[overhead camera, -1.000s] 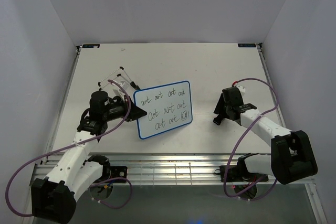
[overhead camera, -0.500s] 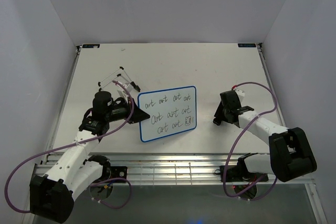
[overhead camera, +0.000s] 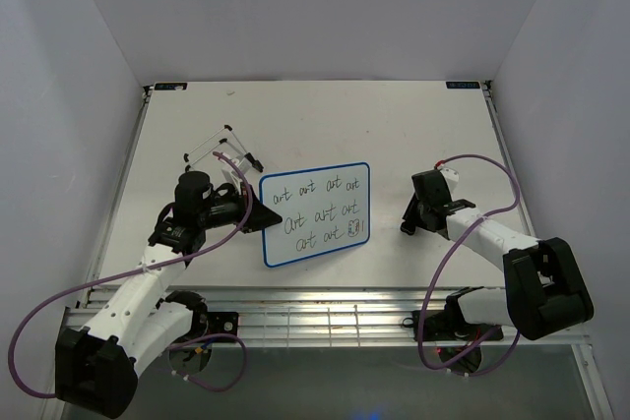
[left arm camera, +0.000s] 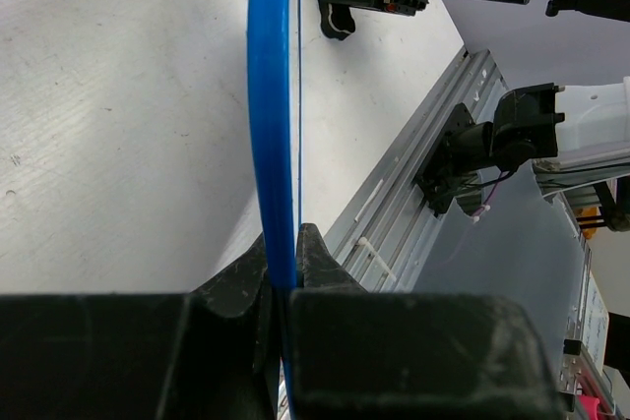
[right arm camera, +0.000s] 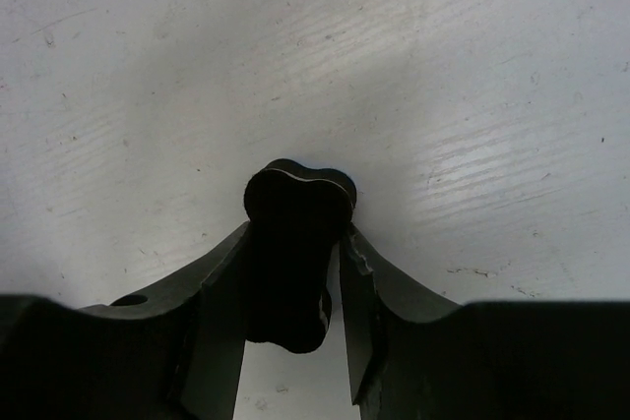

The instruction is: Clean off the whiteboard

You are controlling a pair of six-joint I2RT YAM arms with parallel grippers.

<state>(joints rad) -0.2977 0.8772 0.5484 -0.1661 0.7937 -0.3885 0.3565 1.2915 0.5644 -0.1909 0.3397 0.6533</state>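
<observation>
The small flat rectangular whiteboard with a thin blue rim [overhead camera: 315, 213] is seen near the middle of the pale desk [overhead camera: 394, 135], between the two arms. Three rows of black handwritten words cover it, so nothing has been wiped yet. Its left edge is clamped by the left tool [overhead camera: 261, 218]. In the left wrist view the blue rim is pinched tight between the closed jaws. Whether the far edge rests on the desk or is lifted cannot be told.

Well to the right, the right tool [right arm camera: 295, 228] is set down over a small black eraser block [right arm camera: 293, 263]. The jaws are drawn in against both flanks of the block. A sliver of desk shows lower down beside one finger, so the grip is judged light rather than firm. A thin silvery wire stand [overhead camera: 221, 145] lies behind the left tool.

The board is judged to be light, thin and stiff, with a slick face. It is best held by the rim, clear of the writing, as is done here. With only one edge held, pressure applied near the far edge could pivot or slide it. Strokes should therefore be kept moderate, and the board should preferably be pressed flat against the desk. The eraser is judged to be small and rigid, and it could easily twist out of a shallow pinch.
</observation>
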